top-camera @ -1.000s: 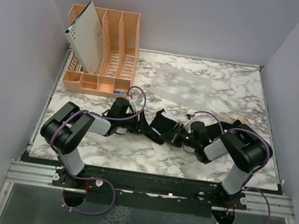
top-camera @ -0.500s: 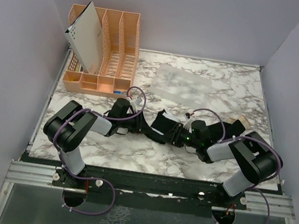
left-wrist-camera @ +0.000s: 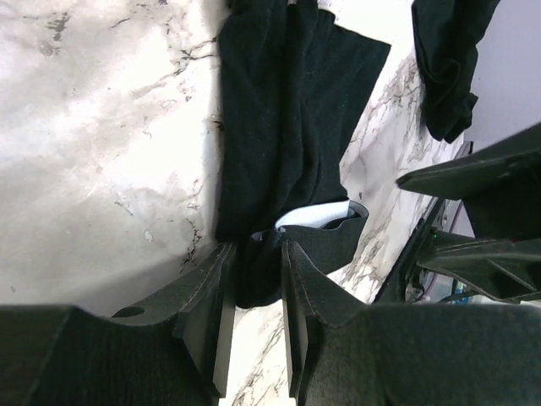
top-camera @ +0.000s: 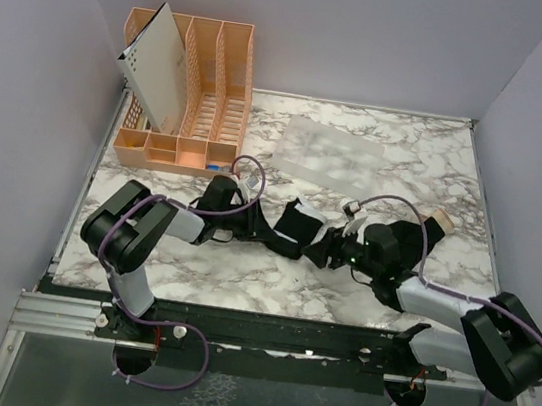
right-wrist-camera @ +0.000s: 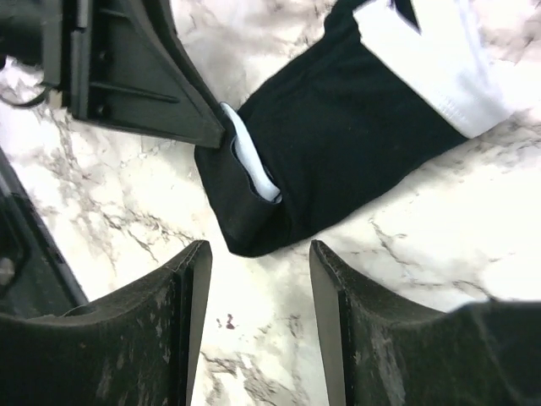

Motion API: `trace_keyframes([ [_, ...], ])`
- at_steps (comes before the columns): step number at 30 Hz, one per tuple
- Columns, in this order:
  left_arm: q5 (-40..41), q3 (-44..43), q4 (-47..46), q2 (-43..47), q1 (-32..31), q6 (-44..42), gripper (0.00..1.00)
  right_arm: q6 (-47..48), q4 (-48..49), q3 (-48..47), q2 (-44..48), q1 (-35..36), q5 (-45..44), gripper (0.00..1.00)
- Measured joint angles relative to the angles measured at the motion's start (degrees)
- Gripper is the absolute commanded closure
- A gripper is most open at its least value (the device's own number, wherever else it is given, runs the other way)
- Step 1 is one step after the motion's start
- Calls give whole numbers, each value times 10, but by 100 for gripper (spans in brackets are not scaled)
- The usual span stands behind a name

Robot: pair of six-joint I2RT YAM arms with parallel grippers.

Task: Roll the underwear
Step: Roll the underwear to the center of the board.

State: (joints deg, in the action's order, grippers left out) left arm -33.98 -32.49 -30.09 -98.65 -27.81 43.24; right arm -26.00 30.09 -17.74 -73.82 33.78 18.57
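A black underwear (top-camera: 298, 225) lies flat on the marble table (top-camera: 192, 263) between the two arms. My left gripper (top-camera: 263, 230) is shut on its left edge; in the left wrist view the fingers (left-wrist-camera: 203, 288) pinch the black fabric (left-wrist-camera: 283, 127) beside a white inner band (left-wrist-camera: 313, 216). My right gripper (top-camera: 328, 254) is open, its jaws just short of the cloth's folded corner (right-wrist-camera: 254, 211) and not touching it. A second black garment (left-wrist-camera: 444, 68) lies further right; its tan band (top-camera: 438, 222) shows behind the right arm.
An orange divided rack (top-camera: 201, 92) with a grey sheet (top-camera: 160, 61) leaning in it stands at the back left. A translucent flat sheet (top-camera: 328, 156) lies at the back centre. Grey walls close the table on three sides.
The right arm has swung out to the right, and its gripper has drawn slightly back from the cloth. The left gripper has closed on the cloth.
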Motion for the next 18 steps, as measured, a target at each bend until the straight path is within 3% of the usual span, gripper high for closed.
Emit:
trace_keyframes([
  [2,-3,-6,9,-2,0,0,67,51,18,28,45,1,-5,41],
  [7,-7,-30,51,-6,0,-2,67,217,30,46,110,39,-12,42],
  [16,-4,-111,197,-19,-1,-37,67,529,28,-26,-4,227,-90,45],
  [18,-5,-119,212,-22,-1,-42,67,576,32,-30,-34,239,-111,45],
])
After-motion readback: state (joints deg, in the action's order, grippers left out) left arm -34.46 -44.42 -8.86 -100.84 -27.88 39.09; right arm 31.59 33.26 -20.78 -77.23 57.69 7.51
